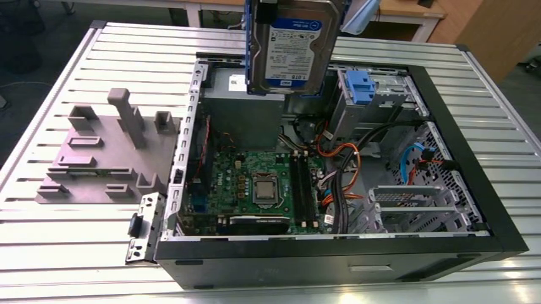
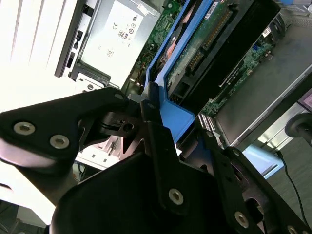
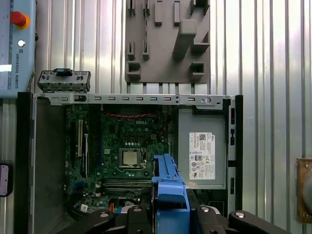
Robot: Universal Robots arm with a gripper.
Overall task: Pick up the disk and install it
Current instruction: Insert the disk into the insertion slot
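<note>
disk [image 1: 292, 54] hangs upright over the far part of the open computer case [image 1: 473, 190], white-and-blue label facing the exterior camera, blue frame running down its long edges. it touches nothing inside the case. gripper [image 2: 165, 119] is clamped on the end of that blue frame: in the second wrist view its black fingers [image 2: 97, 107] close in from both sides on the blue tab, and the bare green underside of the disk [image 2: 204, 44] stretches away from them.

directly under the disk sits a grey metal box [image 1: 245, 104] with a white sticker, against the far wall of the case. just to the exterior view's right of the disk stands a metal bay with a blue latch [image 1: 359, 85] on top. orange and black cables [image 1: 346, 158] loop across the floor of the case between that bay and the green circuit board [image 1: 253, 183], which fills the near middle.

outside the case, on the exterior view's left, a grey moulded plate [image 1: 101, 152] with upright blocks lies on the slatted metal table [image 1: 50, 253]. in the first wrist view a red button [image 3: 18, 18] sits on a panel at the table's edge, well apart from the case.
</note>
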